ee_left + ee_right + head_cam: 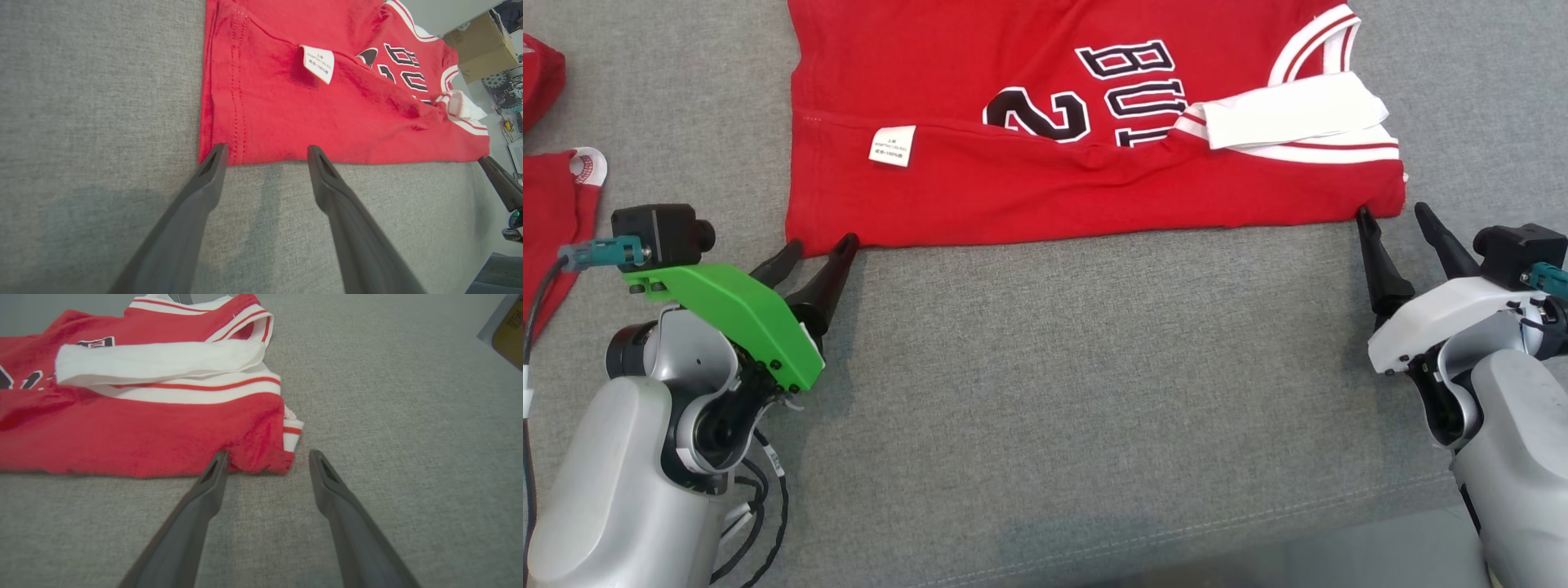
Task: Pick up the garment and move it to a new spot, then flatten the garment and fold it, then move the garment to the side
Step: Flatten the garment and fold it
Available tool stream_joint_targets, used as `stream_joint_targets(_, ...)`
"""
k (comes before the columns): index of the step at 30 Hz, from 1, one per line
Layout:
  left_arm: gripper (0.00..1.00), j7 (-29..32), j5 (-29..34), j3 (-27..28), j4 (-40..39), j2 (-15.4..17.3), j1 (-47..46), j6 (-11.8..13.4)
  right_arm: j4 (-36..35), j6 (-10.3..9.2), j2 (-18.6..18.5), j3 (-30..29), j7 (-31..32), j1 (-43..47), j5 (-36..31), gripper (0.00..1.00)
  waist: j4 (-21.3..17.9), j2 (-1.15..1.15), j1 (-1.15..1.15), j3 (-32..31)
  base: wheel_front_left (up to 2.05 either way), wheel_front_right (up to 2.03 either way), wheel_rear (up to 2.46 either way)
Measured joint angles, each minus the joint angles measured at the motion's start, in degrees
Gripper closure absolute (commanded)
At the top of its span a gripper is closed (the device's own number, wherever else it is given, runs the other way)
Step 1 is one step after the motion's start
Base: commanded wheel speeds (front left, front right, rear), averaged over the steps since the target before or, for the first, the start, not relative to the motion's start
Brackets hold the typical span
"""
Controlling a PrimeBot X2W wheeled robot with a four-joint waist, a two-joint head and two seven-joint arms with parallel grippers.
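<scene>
At both jaws' tips, garment (1094,192) near edge

The light is bright, even and diffuse, seemingly from above, so shadows are soft. In the left wrist view a broad dim patch spreads on the grey cloth (102,228) beneath the left gripper (266,149). The head view is sharp. The right wrist view is softer (its weave smears toward the far edge), and the garment (1094,188) shows a heavily saturated red. Both wrist views bow lines near their edges.
</scene>
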Motion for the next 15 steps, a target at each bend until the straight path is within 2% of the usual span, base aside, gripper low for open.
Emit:
stream_joint_targets(7,0.00,-1.3,3.1,-0.3,0.6,0.8,-0.1,0.1,0.1,0.01,0.0,0.4,-0.3,0.0,0.0,0.00,-0.1,0.00,0.00,0.0,0.00,0.00,0.00)
stream_joint_targets(15,0.00,-1.8,3.6,-0.4,2.9,0.7,-0.2,0.6,0.3,0.01,-0.1,0.7,-0.5,-0.1,-0.1,0.00,-0.4,0.00,0.00,-0.1,0.00,0.00,0.00)
